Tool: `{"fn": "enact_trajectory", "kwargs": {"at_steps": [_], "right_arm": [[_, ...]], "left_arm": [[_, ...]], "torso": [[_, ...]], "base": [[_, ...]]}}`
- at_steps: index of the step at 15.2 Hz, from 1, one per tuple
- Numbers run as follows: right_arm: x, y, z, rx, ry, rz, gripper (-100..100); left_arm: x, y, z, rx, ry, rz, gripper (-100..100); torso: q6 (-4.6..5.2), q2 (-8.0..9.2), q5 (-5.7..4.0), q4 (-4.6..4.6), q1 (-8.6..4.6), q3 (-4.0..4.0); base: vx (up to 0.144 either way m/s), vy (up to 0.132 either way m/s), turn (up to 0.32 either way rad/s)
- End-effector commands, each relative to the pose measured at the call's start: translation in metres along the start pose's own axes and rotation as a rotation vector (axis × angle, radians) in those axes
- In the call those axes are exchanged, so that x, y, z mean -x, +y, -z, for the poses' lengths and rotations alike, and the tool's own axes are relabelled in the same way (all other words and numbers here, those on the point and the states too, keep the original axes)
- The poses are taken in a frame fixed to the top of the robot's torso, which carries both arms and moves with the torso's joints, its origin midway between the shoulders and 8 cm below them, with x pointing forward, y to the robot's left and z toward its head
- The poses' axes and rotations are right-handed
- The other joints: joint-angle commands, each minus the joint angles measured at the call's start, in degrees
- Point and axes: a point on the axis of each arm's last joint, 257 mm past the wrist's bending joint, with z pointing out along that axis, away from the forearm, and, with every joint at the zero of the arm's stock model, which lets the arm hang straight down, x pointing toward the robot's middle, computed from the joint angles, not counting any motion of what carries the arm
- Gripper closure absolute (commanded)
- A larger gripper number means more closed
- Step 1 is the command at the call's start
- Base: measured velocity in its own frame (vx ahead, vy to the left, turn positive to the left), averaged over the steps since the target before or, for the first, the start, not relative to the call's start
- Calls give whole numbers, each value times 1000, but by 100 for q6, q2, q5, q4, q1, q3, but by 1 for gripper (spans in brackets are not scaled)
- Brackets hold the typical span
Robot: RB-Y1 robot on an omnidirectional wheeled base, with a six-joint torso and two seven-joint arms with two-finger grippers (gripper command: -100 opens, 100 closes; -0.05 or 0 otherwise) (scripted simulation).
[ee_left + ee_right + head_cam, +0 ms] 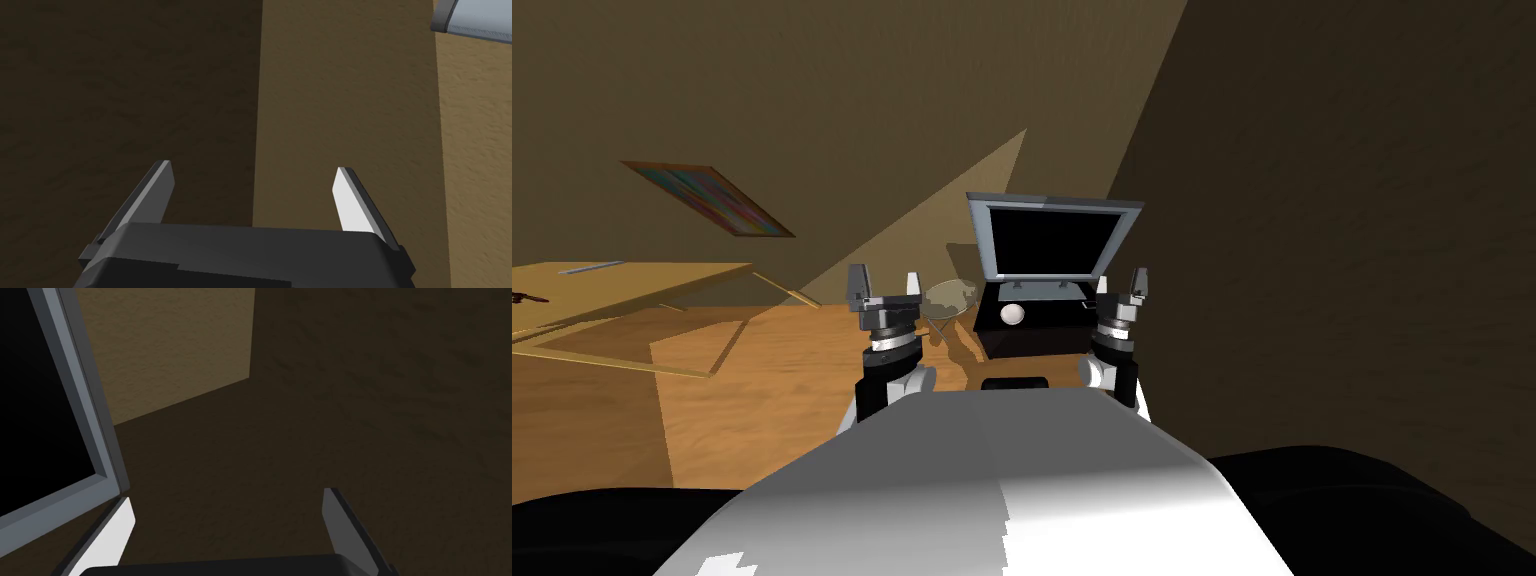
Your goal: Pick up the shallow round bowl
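My left gripper [885,287] and right gripper [1121,288], fingers wide apart, hang short of the white round bowl [1012,314] ahead between them, toward the dark stand's [1032,342] left edge.

Tight by the screen [1052,240]
It loomed behind the bowl [1012,314] on the black stand [1032,338]; a round table [950,297] crowded the stand's left.

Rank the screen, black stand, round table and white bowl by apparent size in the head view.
Largest to smallest:
1. screen
2. black stand
3. round table
4. white bowl
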Motion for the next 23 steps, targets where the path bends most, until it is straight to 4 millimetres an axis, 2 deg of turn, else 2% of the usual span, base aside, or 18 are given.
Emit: {"fn": "enact_trajectory", "kwargs": {"at_steps": [1, 5, 6, 8, 9, 11, 12, 13, 14, 15, 16, 17, 18, 19, 20, 21, 22, 23], "right_arm": [[0, 0, 0, 0, 0, 0, 0], [0, 0, 0, 0, 0, 0, 0], [0, 0, 0, 0, 0, 0, 0], [0, 0, 0, 0, 0, 0, 0], [0, 0, 0, 0, 0, 0, 0], [0, 0, 0, 0, 0, 0, 0], [0, 0, 0, 0, 0, 0, 0], [0, 0, 0, 0, 0, 0, 0], [0, 0, 0, 0, 0, 0, 0], [0, 0, 0, 0, 0, 0, 0], [0, 0, 0, 0, 0, 0, 0], [0, 0, 0, 0, 0, 0, 0], [0, 0, 0, 0, 0, 0, 0], [0, 0, 0, 0, 0, 0, 0], [0, 0, 0, 0, 0, 0, 0], [0, 0, 0, 0, 0, 0, 0], [0, 0, 0, 0, 0, 0, 0], [0, 0, 0, 0, 0, 0, 0]], "left_arm": [[-3, 6, 1, 18, 28, -10, -100], [-9, 41, 6, 111, 90, -53, -100], [-9, 41, 6, 111, 90, -53, -100], [-8, 67, 11, 180, 110, -82, -100], [-8, 67, 11, 180, 110, -82, -100], [-7, 82, 14, 219, 118, -99, -100], [-5, 98, 19, 261, 125, -116, -100], [-5, 98, 19, 261, 125, -116, -100], [-3, 115, 23, 306, 130, -135, -100], [-3, 115, 23, 306, 130, -135, -100], [0, 133, 29, 354, 135, -155, -100], [0, 133, 29, 354, 135, -155, -100], [3, 152, 36, 404, 139, -175, -100], [3, 152, 36, 404, 139, -175, -100], [7, 170, 44, 455, 143, -196, -100], [7, 171, 44, 456, 143, -196, -100], [11, 190, 52, 510, 146, -218, -100], [11, 190, 52, 510, 146, -218, -100]], "torso": [[0, 0, 0, 0, 0, 0], [1, -7, 0, -2, -4, -4], [1, -9, -1, -2, -6, -5], [1, -13, -1, -3, -7, -8], [2, -16, -1, -4, -8, -9], [2, -16, -1, -4, -9, -10], [1, -15, -2, -4, -9, -9], [1, -14, -2, -3, -9, -8], [1, -13, -2, -3, -9, -8], [1, -13, -2, -3, -10, -8], [1, -14, -2, -3, -9, -8], [1, -15, -1, -4, -8, -9], [1, -16, -2, -4, -9, -9], [2, -17, -2, -4, -10, -10], [1, -16, -2, -4, -10, -10], [2, -16, -2, -4, -10, -10], [1, -16, -2, -4, -9, -9], [2, -18, -2, -4, -11, -11]], "base": [[4, -3, -14], [17, -15, -53], [31, -22, -33], [33, -25, -41], [32, -21, -50], [28, -22, -57], [25, -24, -51], [23, -22, -42], [28, -21, -59], [27, -19, -47], [33, -20, -66], [33, -23, -58], [37, -27, -68], [32, -24, -53], [29, -24, -67], [32, -21, -54], [41, -26, -74], [41, -26, -60]]}}
